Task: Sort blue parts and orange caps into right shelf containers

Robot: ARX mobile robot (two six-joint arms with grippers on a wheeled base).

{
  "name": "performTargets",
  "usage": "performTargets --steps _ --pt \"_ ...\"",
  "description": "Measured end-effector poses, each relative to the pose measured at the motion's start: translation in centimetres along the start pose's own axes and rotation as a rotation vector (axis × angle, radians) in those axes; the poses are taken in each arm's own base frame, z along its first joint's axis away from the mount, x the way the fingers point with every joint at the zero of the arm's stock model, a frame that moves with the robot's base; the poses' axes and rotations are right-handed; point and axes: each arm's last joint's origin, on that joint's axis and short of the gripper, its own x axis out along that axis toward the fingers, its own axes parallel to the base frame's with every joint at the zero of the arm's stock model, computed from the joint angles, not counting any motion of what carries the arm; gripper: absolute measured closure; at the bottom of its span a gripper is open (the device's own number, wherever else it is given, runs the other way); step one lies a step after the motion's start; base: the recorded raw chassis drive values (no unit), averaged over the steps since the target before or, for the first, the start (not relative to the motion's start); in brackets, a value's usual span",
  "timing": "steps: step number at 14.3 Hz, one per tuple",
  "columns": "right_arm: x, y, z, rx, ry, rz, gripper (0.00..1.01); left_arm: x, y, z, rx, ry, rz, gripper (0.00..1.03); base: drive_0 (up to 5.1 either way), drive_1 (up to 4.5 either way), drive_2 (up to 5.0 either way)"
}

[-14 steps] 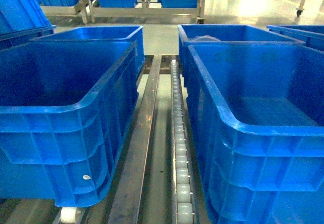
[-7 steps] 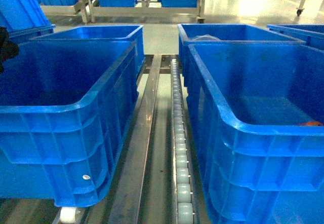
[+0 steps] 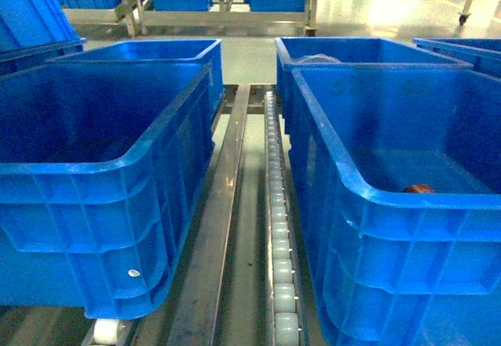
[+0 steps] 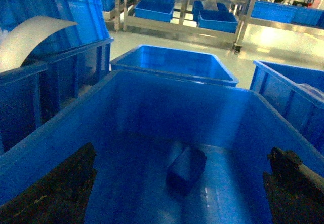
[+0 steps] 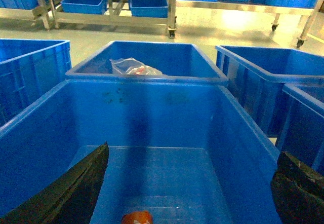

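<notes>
Orange cap: none is seen in the near right crate a second ago; half a second ago an orange sliver is seen at the head view's right edge; now it is seen further left on the floor, by the front wall.

Dark shape at left edge: seen half a second ago over the near left crate; now gone.

We see a metal roller rack with a line of white plastic rollers running down its middle. Directly on it stand large deep bright-blue plastic crates: one at near left, one at near right, and another behind each.
</notes>
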Motion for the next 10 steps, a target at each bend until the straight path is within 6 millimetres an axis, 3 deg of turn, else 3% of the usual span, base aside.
performTargets --steps 1,2,6,8,9,10 --pt "0.0 0.0 0.0 0.000 -0.004 0.002 0.03 0.0 0.0 0.0 -0.003 0.000 0.003 0.05 0.0 0.00 0.0" --pt "-0.6 -0.8 0.0 0.011 -0.035 0.048 0.15 -0.1 0.0 0.0 0.014 -0.007 -0.031 0.11 0.0 0.00 0.0" --pt "-6.0 -1.4 -1.2 0.016 -0.026 0.059 0.70 -5.0 -0.9 -2.1 0.085 0.030 -0.066 0.65 0.0 0.00 0.0" --pt "-7.7 -1.5 -2.2 0.017 -0.031 0.059 0.96 -6.8 -1.6 -1.7 0.087 -0.003 -0.080 0.90 0.0 0.00 0.0" --pt "-8.7 -1.5 -2.9 0.018 0.008 0.060 1.00 -7.5 -1.5 -1.5 0.085 -0.008 -0.074 1.02 0.0 0.00 0.0" --pt "-9.4 -1.6 -2.8 0.019 -0.003 0.059 1.00 -8.2 -1.3 -1.9 0.088 0.010 -0.065 1.01 0.0 0.00 0.0"
